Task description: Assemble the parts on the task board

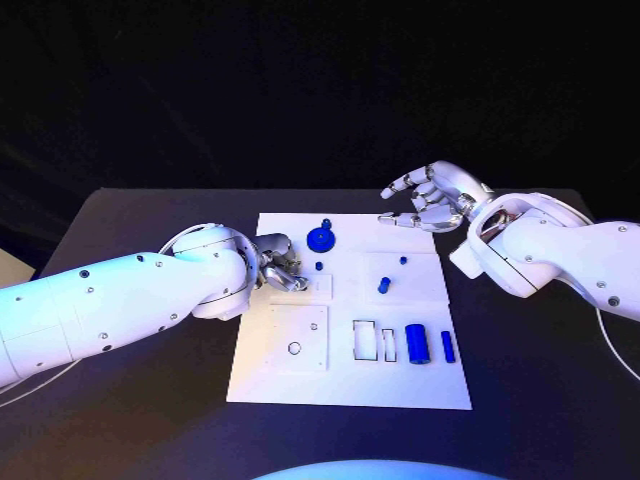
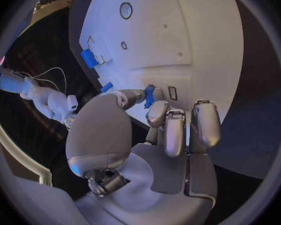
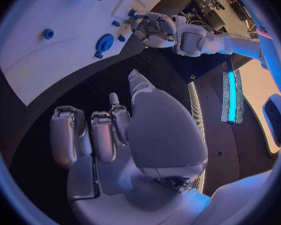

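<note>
Your flat white rectangular task board [image 1: 352,385] lies in the middle of the black counter [image 1: 133,300], with small blue plastic parts on it: a round blue disc with a stub [image 1: 322,238] near the far edge, a small blue peg [image 1: 384,285] standing on a raised white square, and a blue cylinder [image 1: 417,344] beside a slimmer blue bar [image 1: 447,346] toward the near right. Your left hand [image 1: 280,264] sits low over the board's left side, its fingers [image 2: 154,110] pinching a small blue piece [image 2: 149,95] between thumb and a fingertip. Your right hand [image 1: 433,197] hovers off the board's far right corner, fingers curled loosely apart, holding nothing.
</note>
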`<action>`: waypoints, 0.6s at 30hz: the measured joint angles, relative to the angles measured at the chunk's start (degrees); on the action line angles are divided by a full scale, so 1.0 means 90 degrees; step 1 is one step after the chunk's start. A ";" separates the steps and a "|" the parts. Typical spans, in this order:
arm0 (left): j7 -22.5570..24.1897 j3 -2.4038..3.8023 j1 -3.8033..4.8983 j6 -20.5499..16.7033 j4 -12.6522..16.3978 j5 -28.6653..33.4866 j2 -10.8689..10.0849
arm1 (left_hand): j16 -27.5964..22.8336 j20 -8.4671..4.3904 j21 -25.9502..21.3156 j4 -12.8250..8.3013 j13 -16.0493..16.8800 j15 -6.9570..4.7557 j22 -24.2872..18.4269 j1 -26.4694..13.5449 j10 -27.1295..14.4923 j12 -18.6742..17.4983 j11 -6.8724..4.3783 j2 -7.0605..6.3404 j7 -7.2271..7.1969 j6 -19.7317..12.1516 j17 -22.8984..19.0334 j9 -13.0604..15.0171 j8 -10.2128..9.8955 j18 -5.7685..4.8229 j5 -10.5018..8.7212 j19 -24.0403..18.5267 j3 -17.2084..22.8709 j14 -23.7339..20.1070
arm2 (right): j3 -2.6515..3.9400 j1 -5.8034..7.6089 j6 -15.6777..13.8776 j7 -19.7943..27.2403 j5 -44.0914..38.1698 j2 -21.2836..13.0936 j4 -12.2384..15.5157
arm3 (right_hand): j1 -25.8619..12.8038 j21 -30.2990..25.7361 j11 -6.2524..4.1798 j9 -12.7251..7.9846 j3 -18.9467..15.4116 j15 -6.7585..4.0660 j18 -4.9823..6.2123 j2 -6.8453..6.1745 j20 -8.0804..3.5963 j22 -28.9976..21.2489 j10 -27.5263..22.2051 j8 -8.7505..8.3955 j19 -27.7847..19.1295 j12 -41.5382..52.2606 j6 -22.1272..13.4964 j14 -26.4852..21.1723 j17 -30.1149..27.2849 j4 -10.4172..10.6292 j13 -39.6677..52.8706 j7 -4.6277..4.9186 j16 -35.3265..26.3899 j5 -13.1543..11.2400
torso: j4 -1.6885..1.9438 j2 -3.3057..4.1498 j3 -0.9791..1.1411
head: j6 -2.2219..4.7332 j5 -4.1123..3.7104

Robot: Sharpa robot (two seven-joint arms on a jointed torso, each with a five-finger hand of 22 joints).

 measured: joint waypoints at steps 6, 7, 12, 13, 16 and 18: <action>-0.0040 0.0007 0.0013 0.0100 -0.0078 0.0172 0.0037 | 0.0000 -0.0014 0.0000 -0.0231 0.0076 -0.0022 0.0021 -0.0144 0.0060 0.0043 -0.0014 0.0040 -0.0023 0.0026 0.0000 0.0008 -0.0002 -0.0001 0.0067 0.0014 0.0230 -0.0023 | 0.0000 0.0000 0.0001 0.0000 0.0000 0.0005 -0.0008 | 0.0000 0.0000 0.0000 0.0000 0.0000 0.0000 0.0001 0.0000 0.0000 0.0000 0.0000 0.0000 0.0000 0.0000 0.0000 0.0000 0.0000 0.0000 0.0000 0.0000 0.0000 0.0000 | 0.0000 0.0000 0.0004 | -0.0012 0.0002; -0.0046 0.0008 0.0013 0.0112 -0.0089 0.0195 0.0042 | 0.0000 -0.0024 0.0000 -0.0233 0.0082 -0.0023 0.0027 -0.0158 0.0071 0.0043 -0.0025 0.0025 -0.0019 0.0037 0.0000 0.0008 -0.0002 0.0000 0.0067 0.0024 0.0230 -0.0023 | 0.0000 0.0000 0.0001 0.0000 0.0000 0.0006 -0.0009 | 0.0000 0.0000 0.0000 0.0000 0.0000 0.0000 0.0001 0.0000 0.0000 0.0000 0.0000 0.0000 0.0000 0.0000 0.0000 0.0000 0.0000 0.0000 0.0000 0.0000 0.0000 0.0000 | 0.0001 0.0000 0.0004 | -0.0014 -0.0001; -0.0066 0.0016 0.0026 0.0163 -0.0134 0.0289 0.0065 | 0.0024 -0.0024 0.0000 -0.0257 0.0116 -0.0039 0.0053 -0.0224 0.0094 0.0076 -0.0047 0.0026 -0.0056 0.0029 0.0000 0.0018 -0.0001 -0.0001 0.0067 0.0024 0.0214 -0.0006 | 0.0000 -0.0001 0.0001 -0.0002 0.0000 0.0008 -0.0012 | 0.0000 0.0000 0.0000 0.0000 0.0000 0.0000 0.0000 0.0000 0.0000 -0.0001 0.0000 0.0000 0.0000 0.0000 0.0000 0.0000 0.0000 0.0000 0.0000 0.0000 0.0000 0.0000 | -0.0001 -0.0001 0.0004 | -0.0020 -0.0005; -0.0071 0.0017 0.0027 0.0171 -0.0139 0.0301 0.0069 | 0.0024 -0.0025 0.0000 -0.0262 0.0127 -0.0047 0.0053 -0.0225 0.0105 0.0078 -0.0058 0.0026 -0.0063 0.0036 0.0000 0.0020 -0.0001 -0.0001 0.0067 0.0025 0.0208 0.0002 | 0.0000 -0.0001 0.0001 -0.0002 0.0000 0.0009 -0.0013 | 0.0000 0.0000 0.0000 0.0000 0.0000 0.0000 0.0000 0.0000 0.0000 -0.0001 0.0000 0.0000 0.0000 0.0000 0.0000 0.0000 -0.0001 0.0000 0.0000 0.0000 0.0000 0.0000 | -0.0001 -0.0001 0.0004 | -0.0023 -0.0005; -0.0082 0.0020 0.0032 0.0193 -0.0156 0.0333 0.0079 | 0.0024 -0.0023 0.0025 -0.0283 0.0169 -0.0047 0.0084 -0.0226 0.0140 0.0120 -0.0047 0.0025 -0.0077 0.0049 0.0000 0.0039 -0.0001 0.0000 0.0067 0.0070 0.0187 0.0002 | 0.0000 -0.0001 0.0001 -0.0002 0.0000 0.0010 -0.0014 | 0.0000 0.0000 0.0000 0.0000 0.0000 0.0000 0.0001 0.0000 0.0000 -0.0001 0.0000 0.0000 0.0000 0.0000 0.0000 0.0000 -0.0001 0.0000 0.0000 0.0000 0.0000 0.0000 | -0.0003 -0.0001 0.0004 | -0.0033 -0.0009; -0.0090 0.0021 0.0034 0.0206 -0.0167 0.0351 0.0086 | 0.0024 -0.0026 0.0026 -0.0320 0.0195 -0.0048 0.0109 -0.0317 0.0184 0.0123 -0.0090 0.0018 -0.0119 0.0091 0.0000 0.0058 -0.0005 0.0000 0.0068 0.0073 0.0152 0.0002 | -0.0001 -0.0001 0.0001 -0.0002 0.0000 0.0011 -0.0016 | 0.0000 0.0000 0.0000 0.0000 0.0000 0.0000 0.0000 0.0000 0.0000 -0.0001 0.0000 0.0000 0.0000 0.0000 0.0000 0.0000 -0.0001 0.0000 0.0000 0.0000 0.0000 0.0000 | -0.0004 -0.0001 0.0004 | -0.0035 -0.0013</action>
